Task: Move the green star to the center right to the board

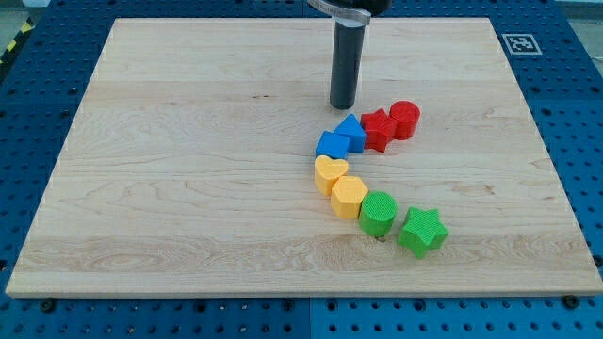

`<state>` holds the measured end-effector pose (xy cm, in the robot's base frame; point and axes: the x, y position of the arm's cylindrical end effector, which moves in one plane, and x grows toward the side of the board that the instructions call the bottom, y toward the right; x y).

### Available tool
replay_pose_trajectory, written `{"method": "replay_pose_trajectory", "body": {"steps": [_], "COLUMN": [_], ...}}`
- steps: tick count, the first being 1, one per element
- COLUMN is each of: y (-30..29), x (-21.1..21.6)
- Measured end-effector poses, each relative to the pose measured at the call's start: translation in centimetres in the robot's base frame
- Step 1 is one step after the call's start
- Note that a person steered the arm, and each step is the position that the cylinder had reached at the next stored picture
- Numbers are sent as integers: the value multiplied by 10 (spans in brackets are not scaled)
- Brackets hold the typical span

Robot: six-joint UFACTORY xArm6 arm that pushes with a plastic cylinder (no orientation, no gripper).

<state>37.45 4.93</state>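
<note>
My tip (342,104) rested on the wooden board (170,169), just beyond the far end of a curved chain of blocks, close to the blue pieces and the red star (378,129) but touching none of them. The arm carried no pincer, only the plain dark rod, and it had hold of nothing. The green star (421,232) lay at the near end of the chain, right of centre and near the board's near edge, well apart from my tip. Just to its left stood the green cylinder (378,213), then the yellow hexagon (349,197) and yellow heart (330,173). Farther on came the blue cube (332,145) and another blue block (352,132), with the red cylinder (404,119) at the star's right
</note>
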Motion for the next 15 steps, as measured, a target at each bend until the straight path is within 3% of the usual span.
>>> {"method": "replay_pose_trajectory", "body": {"steps": [3,5,8,12,15], "y": [45,116,148,183,179], "x": [0,6,27,214,219]}}
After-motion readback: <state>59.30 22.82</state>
